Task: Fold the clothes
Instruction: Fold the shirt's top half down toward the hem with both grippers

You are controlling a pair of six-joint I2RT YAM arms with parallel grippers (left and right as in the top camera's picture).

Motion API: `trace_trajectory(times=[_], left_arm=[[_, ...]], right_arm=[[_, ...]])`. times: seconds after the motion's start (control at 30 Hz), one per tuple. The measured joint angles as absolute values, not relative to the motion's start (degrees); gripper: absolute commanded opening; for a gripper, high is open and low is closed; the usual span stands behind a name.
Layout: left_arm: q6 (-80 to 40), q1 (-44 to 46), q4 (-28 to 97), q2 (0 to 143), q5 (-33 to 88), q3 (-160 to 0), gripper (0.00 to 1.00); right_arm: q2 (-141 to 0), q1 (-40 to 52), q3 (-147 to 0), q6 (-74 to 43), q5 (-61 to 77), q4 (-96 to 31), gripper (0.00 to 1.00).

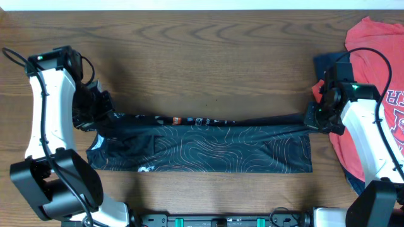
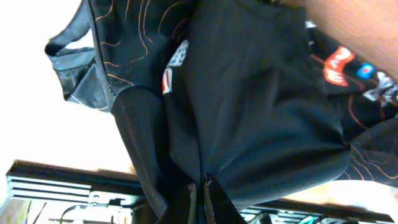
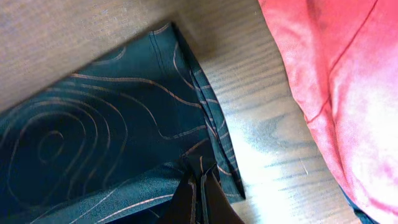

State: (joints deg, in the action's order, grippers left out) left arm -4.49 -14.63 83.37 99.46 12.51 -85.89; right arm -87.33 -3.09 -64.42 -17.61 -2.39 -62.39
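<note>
The black sports shirt (image 1: 208,148) with orange-and-white contour lines lies stretched across the table in a long band, its back edge lifted and pulled taut between both arms. My left gripper (image 1: 104,116) is shut on the shirt's left end; the left wrist view shows black cloth (image 2: 261,106) with small logos bunched over the fingers (image 2: 200,202). My right gripper (image 1: 314,118) is shut on the shirt's right edge; the right wrist view shows the fingers (image 3: 198,190) pinching the hem of the patterned cloth (image 3: 93,137).
A red shirt (image 1: 379,82) with white lettering lies over a dark blue garment (image 1: 323,63) at the right, close to my right arm; it also shows in the right wrist view (image 3: 336,81). The wooden table (image 1: 208,57) extends behind the black shirt.
</note>
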Motion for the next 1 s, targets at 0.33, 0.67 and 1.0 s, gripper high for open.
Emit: trace_trajectory(times=[0.33,0.67,1.0], left_arm=[[-6.3,-14.6,82.0,99.5,10.0,-74.9,0.06],[-9.2,-14.6,78.1,99.5,7.2,-71.9,0.40],[-10.2,-14.8,77.9,99.5,6.9,-71.9,0.42]], right_arm=[[-87.3,-3.1,-63.1,-17.8,-2.4,-63.0,0.01],[-87.4,-3.1,-59.5,-17.8,-2.4,-62.5,0.01],[-87.4,-3.1,-58.3,-17.8,-2.6,-61.4,0.01]])
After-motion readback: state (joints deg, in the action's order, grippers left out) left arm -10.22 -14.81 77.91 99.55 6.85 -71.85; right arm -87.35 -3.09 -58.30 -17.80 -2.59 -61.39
